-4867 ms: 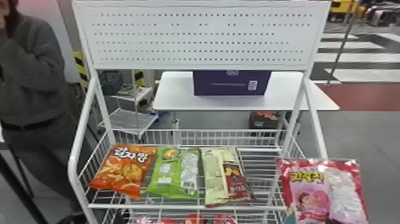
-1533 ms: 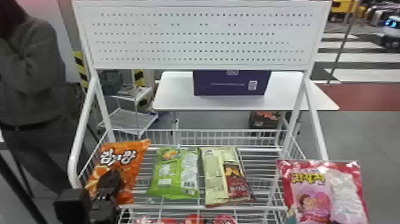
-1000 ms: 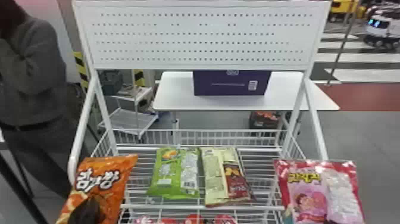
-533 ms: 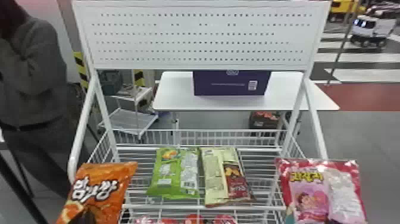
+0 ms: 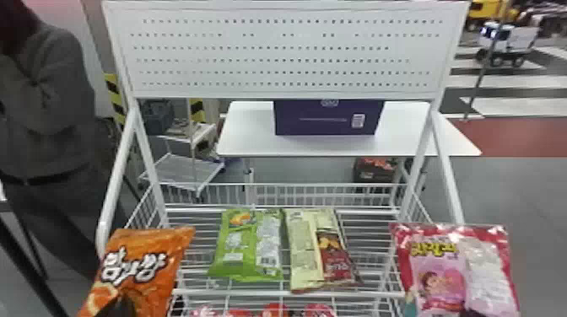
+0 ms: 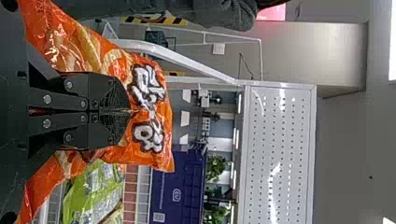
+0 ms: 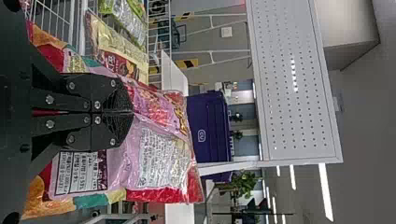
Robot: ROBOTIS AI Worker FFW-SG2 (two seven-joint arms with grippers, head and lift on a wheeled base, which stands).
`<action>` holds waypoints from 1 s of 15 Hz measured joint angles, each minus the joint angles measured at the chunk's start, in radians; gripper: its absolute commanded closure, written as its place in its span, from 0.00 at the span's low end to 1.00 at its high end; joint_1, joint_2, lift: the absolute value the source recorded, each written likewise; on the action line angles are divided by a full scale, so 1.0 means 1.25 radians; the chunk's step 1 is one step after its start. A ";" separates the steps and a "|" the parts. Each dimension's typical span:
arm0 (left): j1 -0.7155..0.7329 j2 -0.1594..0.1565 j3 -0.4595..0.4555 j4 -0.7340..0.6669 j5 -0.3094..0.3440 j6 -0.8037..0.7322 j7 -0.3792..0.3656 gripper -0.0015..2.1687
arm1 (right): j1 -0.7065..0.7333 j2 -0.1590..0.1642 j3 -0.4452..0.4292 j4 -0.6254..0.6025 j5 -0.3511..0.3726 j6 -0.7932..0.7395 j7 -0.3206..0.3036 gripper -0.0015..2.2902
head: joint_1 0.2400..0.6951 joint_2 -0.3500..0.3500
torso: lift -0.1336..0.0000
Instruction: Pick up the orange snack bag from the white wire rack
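In the head view my left gripper (image 5: 116,307) shows at the bottom left, against the orange snack bag (image 5: 141,253), which hangs in front of the left side of the white wire rack (image 5: 270,291). The left wrist view has the left gripper (image 6: 128,112) shut on the middle of the orange bag (image 6: 161,161), whose film bunches around the fingers. A pink and red snack bag (image 5: 443,269) is at the right front of the rack; in the right wrist view my right gripper (image 7: 130,112) is shut on that pink bag (image 7: 163,154).
On the rack's upper basket lie a green bag (image 5: 247,244) and a cream and brown bag (image 5: 320,248). Red packages (image 5: 274,311) are on the level below. A perforated white panel (image 5: 287,50) tops the rack. Behind stands a white table (image 5: 249,139) with a purple box (image 5: 329,118).
The orange bag lay on the rack's left side at first; my left gripper came in, took hold of it and drew it out towards the front left. The pink bag has barely shifted.
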 measured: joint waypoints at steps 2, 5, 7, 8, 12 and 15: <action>-0.001 0.000 0.000 0.003 0.002 0.000 -0.001 0.99 | -0.002 -0.001 0.001 0.001 0.000 0.000 0.000 0.98 | 0.57 0.50 | 1.00; -0.005 0.000 0.000 0.005 0.005 0.004 -0.001 0.99 | -0.002 -0.001 0.001 0.002 -0.001 0.000 0.000 0.98 | 0.57 0.50 | 1.00; -0.006 0.000 0.000 0.005 0.005 0.005 -0.001 0.99 | -0.002 -0.001 0.001 0.003 -0.002 0.000 0.000 0.98 | 0.57 0.50 | 1.00; -0.006 0.000 0.000 0.005 0.005 0.005 0.000 0.99 | -0.001 -0.001 0.001 0.003 -0.002 0.000 0.000 0.98 | 0.57 0.50 | 1.00; -0.010 0.000 -0.001 0.005 0.007 0.013 0.000 0.99 | -0.001 -0.001 0.002 0.003 -0.002 0.000 0.000 0.98 | 0.57 0.50 | 1.00; -0.010 -0.001 -0.002 0.005 0.008 0.012 0.000 0.99 | -0.001 -0.001 0.002 0.003 -0.002 0.000 0.001 0.98 | 0.57 0.50 | 1.00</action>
